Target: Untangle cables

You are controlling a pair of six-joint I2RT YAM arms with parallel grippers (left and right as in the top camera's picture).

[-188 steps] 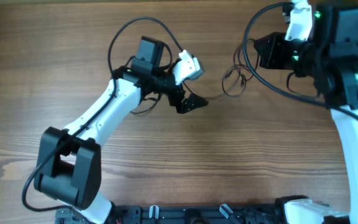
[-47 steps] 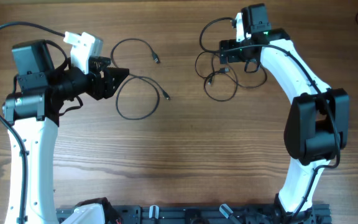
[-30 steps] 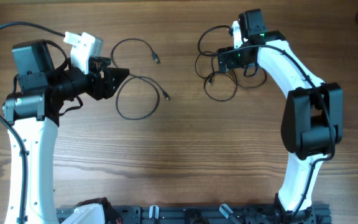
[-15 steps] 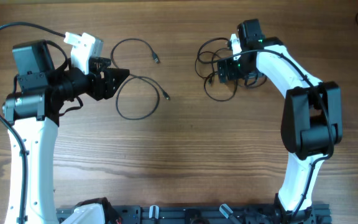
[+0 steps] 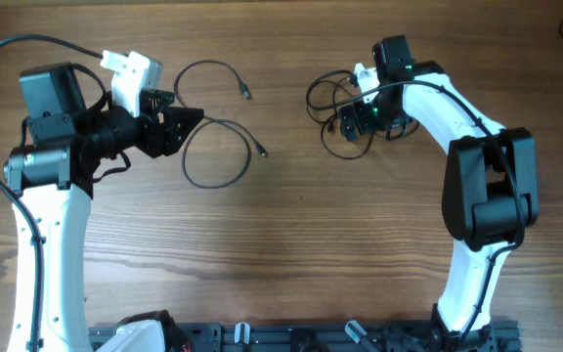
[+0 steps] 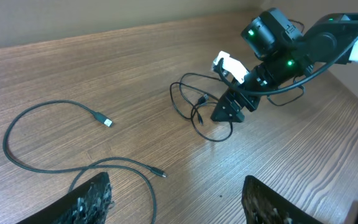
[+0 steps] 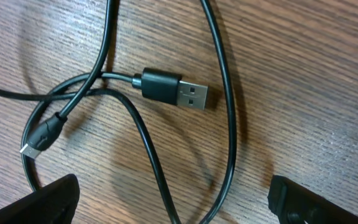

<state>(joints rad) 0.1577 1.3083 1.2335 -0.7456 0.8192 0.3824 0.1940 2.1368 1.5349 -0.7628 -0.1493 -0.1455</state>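
One black cable lies loose on the wood by my left gripper (image 5: pixel 190 130): one loop (image 5: pixel 208 63) with a small plug (image 6: pixel 105 120) and a second loop (image 5: pixel 215 186) whose plug (image 6: pixel 160 173) points right. The left gripper (image 6: pixel 176 206) is open and holds nothing. The other cables form a tangle (image 5: pixel 343 154) at the back right. My right gripper (image 5: pixel 349 119) hangs low over it, open, with two strands (image 7: pixel 229 143) running between its fingers (image 7: pixel 48 202). A USB plug (image 7: pixel 178 90) and a small plug (image 7: pixel 42 135) lie just ahead of the jaws.
The right arm (image 5: pixel 482 186) reaches in from the front right edge, and its own thick black wire (image 5: pixel 399 98) curls beside the tangle. The left arm (image 5: pixel 52 196) stands along the left side. A dark rail (image 5: pixel 311 337) runs along the table's front edge.
My right gripper has moved toward the front and down onto the tangle, shifting its loops slightly. The left arm and its cable have also moved.
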